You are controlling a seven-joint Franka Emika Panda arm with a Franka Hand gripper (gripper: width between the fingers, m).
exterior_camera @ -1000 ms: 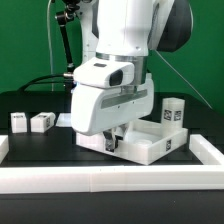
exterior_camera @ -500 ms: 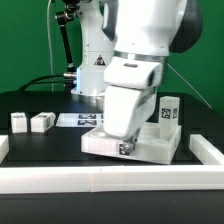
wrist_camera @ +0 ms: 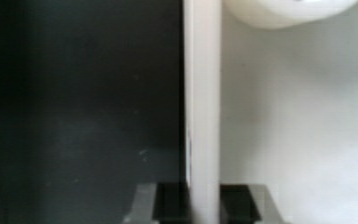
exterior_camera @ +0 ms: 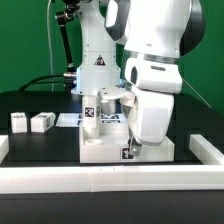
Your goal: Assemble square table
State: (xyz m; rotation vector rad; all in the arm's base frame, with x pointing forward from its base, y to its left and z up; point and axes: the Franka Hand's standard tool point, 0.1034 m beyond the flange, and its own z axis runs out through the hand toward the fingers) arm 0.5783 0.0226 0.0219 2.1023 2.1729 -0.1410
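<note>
The white square table top [exterior_camera: 100, 150] lies on the black table, just behind the front rail. One white leg block [exterior_camera: 90, 110] with a tag stands upright at the top's far corner, on the exterior view's left. My gripper [exterior_camera: 132, 150] points down at the top's near right rim and is shut on that rim. In the wrist view the rim shows as a thin white strip [wrist_camera: 202, 100] running between my two dark fingers [wrist_camera: 172, 205], with the gripper [wrist_camera: 206, 192] shut on it. A round corner socket [wrist_camera: 286, 10] shows beside the top's floor [wrist_camera: 300, 120]. Two loose leg blocks [exterior_camera: 18, 121] [exterior_camera: 41, 122] stand at the exterior view's left.
The long white rail [exterior_camera: 110, 180] borders the front, with its ends [exterior_camera: 207, 148] turning back on both sides. The marker board [exterior_camera: 68, 120] lies flat to the right of the loose legs. The arm's base [exterior_camera: 95, 60] stands at the back, with cables beside it.
My arm has swung toward the exterior view's right, turning the table top with it. The upright leg seen on the right earlier now shows on the left. The grip stays shut.
</note>
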